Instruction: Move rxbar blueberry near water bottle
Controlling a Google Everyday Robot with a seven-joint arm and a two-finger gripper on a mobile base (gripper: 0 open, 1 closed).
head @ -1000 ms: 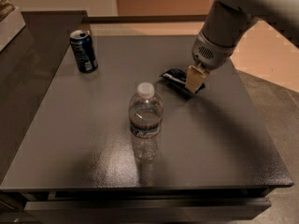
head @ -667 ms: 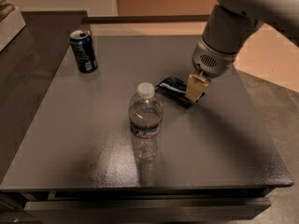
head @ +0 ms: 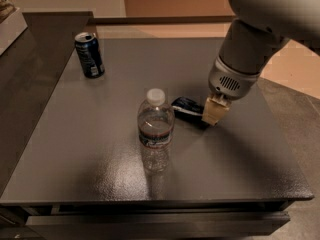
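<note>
The rxbar blueberry (head: pixel 186 107) is a dark navy bar with a white patch, just right of the water bottle (head: pixel 156 129). The bottle is clear plastic with a white cap and a dark label band, and stands upright at the middle of the dark table (head: pixel 100 174). My gripper (head: pixel 214 113) comes down from the upper right. Its tan fingers (head: pixel 216 109) are shut on the bar's right end, holding it low over the table. The bar's right end is hidden behind the fingers.
A dark blue soda can (head: pixel 90 54) stands upright at the table's far left. A white box edge (head: pixel 7 24) sits on the counter at the far left. The table's right edge (head: pixel 290 149) drops off to the floor.
My gripper has moved toward the front with the bar, bringing it close beside the water bottle. The bottle and the can have not moved.
</note>
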